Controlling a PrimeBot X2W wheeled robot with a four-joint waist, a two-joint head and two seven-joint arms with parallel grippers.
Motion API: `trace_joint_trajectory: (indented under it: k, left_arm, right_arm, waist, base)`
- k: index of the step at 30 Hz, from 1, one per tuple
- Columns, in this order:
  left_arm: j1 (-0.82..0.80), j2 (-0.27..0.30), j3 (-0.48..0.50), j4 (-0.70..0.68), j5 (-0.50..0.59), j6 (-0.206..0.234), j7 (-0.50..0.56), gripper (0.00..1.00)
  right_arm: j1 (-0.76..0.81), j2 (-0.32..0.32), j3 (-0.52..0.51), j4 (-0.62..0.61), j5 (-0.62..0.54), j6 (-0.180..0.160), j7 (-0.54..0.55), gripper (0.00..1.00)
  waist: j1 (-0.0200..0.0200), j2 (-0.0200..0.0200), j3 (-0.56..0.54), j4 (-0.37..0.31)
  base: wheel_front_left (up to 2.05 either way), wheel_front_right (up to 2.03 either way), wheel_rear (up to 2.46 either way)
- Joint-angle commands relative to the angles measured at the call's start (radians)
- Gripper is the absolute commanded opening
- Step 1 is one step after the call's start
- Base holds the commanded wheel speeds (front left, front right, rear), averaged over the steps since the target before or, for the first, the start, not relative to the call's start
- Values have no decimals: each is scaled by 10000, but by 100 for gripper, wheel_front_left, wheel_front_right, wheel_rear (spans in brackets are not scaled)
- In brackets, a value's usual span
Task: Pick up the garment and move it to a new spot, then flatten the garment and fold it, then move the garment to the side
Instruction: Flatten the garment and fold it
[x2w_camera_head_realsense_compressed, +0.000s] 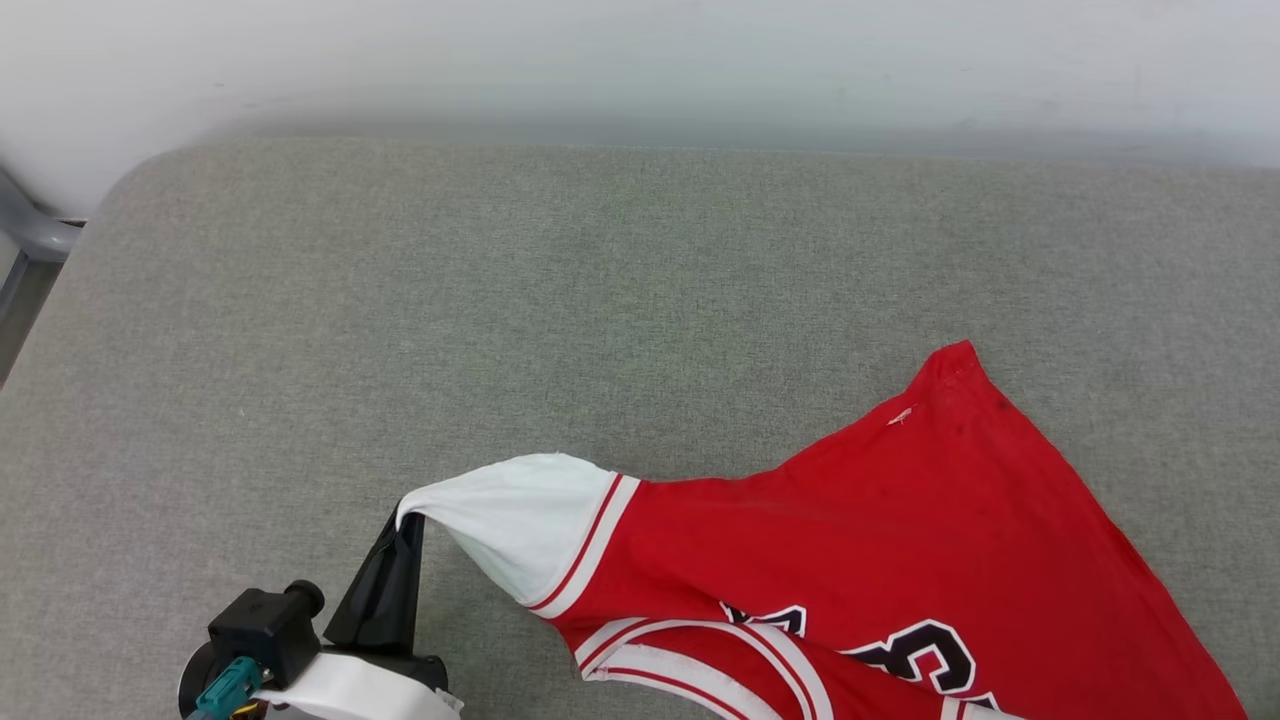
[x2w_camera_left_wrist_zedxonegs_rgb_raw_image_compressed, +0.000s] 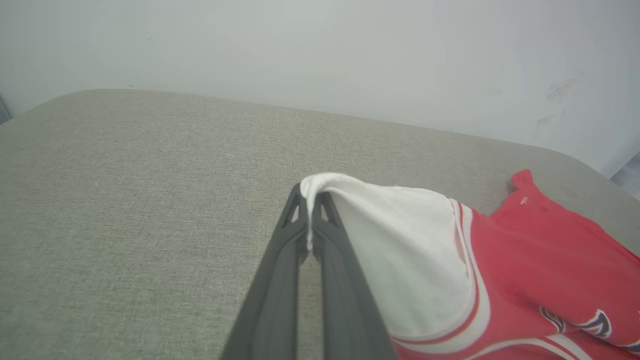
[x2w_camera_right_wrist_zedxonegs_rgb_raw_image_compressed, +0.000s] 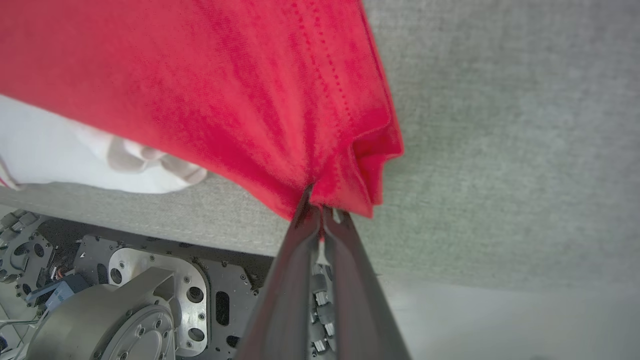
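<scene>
A red jersey-style garment (x2w_camera_head_realsense_compressed: 900, 540) with a white short sleeve and black, white-outlined lettering lies at the near right of a wide grey fabric-covered surface (x2w_camera_head_realsense_compressed: 500, 300), part of it running past the head view's bottom edge. It is held at two places. The left gripper (x2w_camera_head_realsense_compressed: 408, 525), at the lower left of the head view, has its two dark fingers pressed together on the very tip of the white sleeve, lifting that tip into a small peak well above the surface. The right gripper (x2w_camera_right_wrist_zedxonegs_rgb_raw_image_compressed: 320, 207), seen from its own wrist camera, is clamped on a bunched piece of stitched red hem close to the near edge of the surface, with the robot's metal base (x2w_camera_right_wrist_zedxonegs_rgb_raw_image_compressed: 125, 295) below. Which corner of the shirt that is cannot be told. From the left gripper the cloth stretches away to the right, so its long axis runs side to side along the near edge. Bare surface lies open beyond the shirt and to its left, up to a pale wall (x2w_camera_head_realsense_compressed: 640, 60) and a rounded far-left corner.
</scene>
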Motion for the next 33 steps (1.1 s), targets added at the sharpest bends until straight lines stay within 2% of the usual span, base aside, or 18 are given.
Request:
trace_joint_trajectory:
  k: [1,9,13,16,20,23,29,33]
  left_arm:
    - [-22,50,-18,-5,-6,46,-24,0]
    - [87,106,-76,-108,42,118,45,0]
    - [-18,120,-143,-223,70,111,64,0]
    - [-199,95,-225,-314,104,85,65,0]
    - [-455,34,-355,-370,142,21,50,0]
    - [-698,-19,-423,-387,173,-7,21,0]
    - [-1094,-132,-578,-371,216,-95,-39,0]
    - [-1286,-243,-660,-330,247,-154,-103,0]
  right_arm:
    - [97,201,25,-20,-27,-4,-33,100]
    - [-716,-93,-1181,-1453,-254,-6,-361,100]
    - [-1524,-504,-1652,-2429,-271,-6,-141,100]
    - [-2428,-955,-1610,-2957,-389,-6,270,100]
    - [-3920,-1443,-943,-3212,-486,-6,1057,100]
    - [-5095,-1632,-66,-3089,-681,-6,1785,100]
    - [-7219,-1448,1701,-2114,-1058,-6,3160,100]
    - [-8383,-1090,2720,-1138,-1314,-6,3565,100]
  waist:
    - [2,-1,-4,-8]
    - [2,-1,-135,-5]
    - [2,-1,-18,140]
    - [2,-1,202,304]
    - [2,-1,559,589]
    - [2,-1,820,800]
    - [2,-1,1301,1212]
    - [2,-1,1582,1402]
  base:
    - [0,0,0]
    - [0,0,0]
    - [0,0,0]
    - [0,0,0]
    - [0,0,0]
    - [0,0,0]
    - [0,0,0]
    - [0,0,0]
